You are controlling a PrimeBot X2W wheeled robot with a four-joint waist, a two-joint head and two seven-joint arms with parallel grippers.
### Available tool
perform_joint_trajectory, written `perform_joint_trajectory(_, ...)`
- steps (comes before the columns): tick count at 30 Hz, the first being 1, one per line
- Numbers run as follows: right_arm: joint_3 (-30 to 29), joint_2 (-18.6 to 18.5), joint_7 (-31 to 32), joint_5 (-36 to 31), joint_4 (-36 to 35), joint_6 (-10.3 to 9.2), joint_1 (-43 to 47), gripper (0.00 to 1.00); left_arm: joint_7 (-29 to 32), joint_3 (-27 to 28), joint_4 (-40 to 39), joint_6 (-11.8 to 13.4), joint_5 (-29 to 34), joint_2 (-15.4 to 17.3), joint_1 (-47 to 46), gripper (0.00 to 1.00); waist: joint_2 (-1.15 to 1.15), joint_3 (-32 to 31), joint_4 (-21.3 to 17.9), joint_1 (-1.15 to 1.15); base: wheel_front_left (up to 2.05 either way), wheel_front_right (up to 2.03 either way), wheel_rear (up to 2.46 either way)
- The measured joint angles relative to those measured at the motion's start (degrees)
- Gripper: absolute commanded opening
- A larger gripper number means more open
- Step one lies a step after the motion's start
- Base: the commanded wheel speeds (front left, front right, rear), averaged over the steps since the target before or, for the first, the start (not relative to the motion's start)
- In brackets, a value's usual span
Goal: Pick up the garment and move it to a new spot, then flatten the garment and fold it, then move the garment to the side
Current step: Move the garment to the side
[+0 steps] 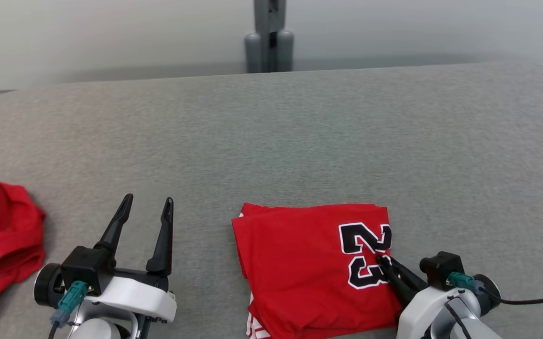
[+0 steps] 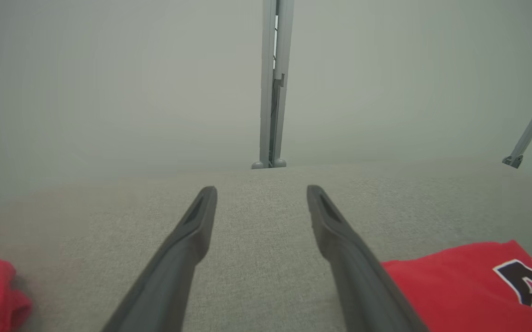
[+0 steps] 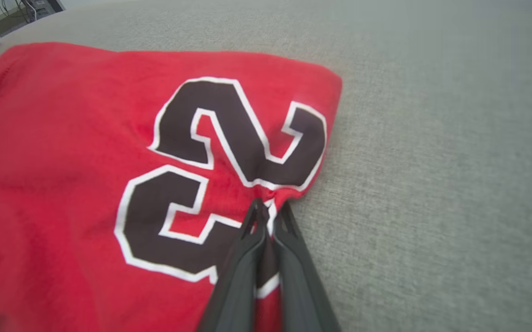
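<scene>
While your left gripper (image 1: 149,198) stands spread wide over the grey table (image 1: 299,141), your right gripper (image 1: 380,258) pinches the folded red jersey (image 1: 295,263) at its right edge, on the black number (image 3: 164,198).

Grey fabric table (image 1: 299,132); pale wall (image 1: 111,37); grey post (image 1: 269,37) behind.

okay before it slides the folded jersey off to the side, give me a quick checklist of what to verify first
1. Right gripper shut on the jersey edge by the number: ok.
2. Jersey folded into a neat stack: ok.
3. All layers caught in the pinch: cannot tell.
4. Left gripper open and off the jersey: ok.
5. Room on the table right of the jersey: ok.
6. Other garment lying apart from the jersey: ok.
</scene>
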Motion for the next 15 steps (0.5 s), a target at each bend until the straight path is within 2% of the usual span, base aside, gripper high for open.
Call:
perform_joint_trajectory(10, 0.18, -0.97, -2.30, -2.74, 2.03, -0.01, -4.17, 0.00, 2.38, -0.57, -3.22, 0.11, 1.31, 2.32, -1.46, 1.00, 0.00, 0.64, -11.51, 0.00, 0.00, 0.00, 0.00)
perform_joint_trajectory(11, 0.18, -0.97, -2.30, -2.74, 2.03, -0.01, -4.17, 0.00, 2.38, -0.57, -3.22, 0.11, 1.31, 2.32, -1.46, 1.00, 0.00, 0.64, -11.51, 0.00, 0.00, 0.00, 0.00)
perform_joint_trajectory(13, 0.12, -1.29, -2.64, -3.32, 2.94, -0.03, -6.66, 0.00, 3.49, -0.64, -4.35, 0.24, 1.76, 3.13, -1.73, 1.00, 0.00, 1.18, -15.36, 0.00, 0.00, 0.00, 0.00)
perform_joint_trajectory(15, 0.00, -1.36, -2.79, -3.47, 3.25, -0.02, -7.60, 0.00, 3.89, -0.68, -4.72, 0.29, 1.92, 3.39, -2.15, 1.00, 0.00, 1.41, -16.66, 0.00, 0.00, 0.00, 0.00)
